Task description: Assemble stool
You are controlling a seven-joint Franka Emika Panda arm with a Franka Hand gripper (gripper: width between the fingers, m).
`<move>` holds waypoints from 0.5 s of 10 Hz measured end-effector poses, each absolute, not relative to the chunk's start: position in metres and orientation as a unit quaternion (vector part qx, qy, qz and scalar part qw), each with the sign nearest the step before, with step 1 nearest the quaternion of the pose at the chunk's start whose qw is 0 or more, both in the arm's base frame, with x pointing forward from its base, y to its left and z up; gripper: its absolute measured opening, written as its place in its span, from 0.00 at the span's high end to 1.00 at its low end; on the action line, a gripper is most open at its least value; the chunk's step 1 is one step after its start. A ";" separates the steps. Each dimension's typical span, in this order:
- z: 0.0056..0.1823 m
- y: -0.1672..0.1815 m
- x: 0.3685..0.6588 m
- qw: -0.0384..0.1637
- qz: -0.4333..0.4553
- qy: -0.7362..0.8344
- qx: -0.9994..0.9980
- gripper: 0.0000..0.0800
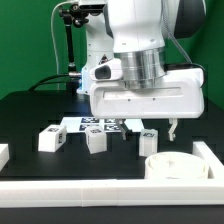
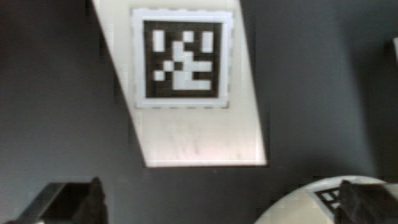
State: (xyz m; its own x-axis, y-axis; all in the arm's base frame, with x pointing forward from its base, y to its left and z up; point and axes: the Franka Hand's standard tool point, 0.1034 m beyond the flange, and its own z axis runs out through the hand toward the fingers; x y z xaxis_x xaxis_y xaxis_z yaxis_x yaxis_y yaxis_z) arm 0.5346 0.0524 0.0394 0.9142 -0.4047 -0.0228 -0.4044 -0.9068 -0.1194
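Note:
The stool lies in loose white parts on the black table. The round ring-shaped seat rests at the front right, and its tagged rim shows beside one fingertip in the wrist view. Three short legs lie in a row: one on the exterior view's left, one in the middle and one on the right. My gripper hangs open over the right leg and holds nothing. In the wrist view a tagged leg lies just ahead of the open gripper, clear of both dark fingers.
The marker board lies flat behind the legs. White rails edge the table at the front, the right and the left. A black stand rises at the back.

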 end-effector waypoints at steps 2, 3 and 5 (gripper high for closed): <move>0.038 0.052 0.533 0.062 0.006 0.205 -0.977 0.19; 0.037 0.052 0.530 0.062 0.023 0.200 -0.978 0.19; 0.029 0.043 0.524 0.069 0.112 0.199 -0.971 0.19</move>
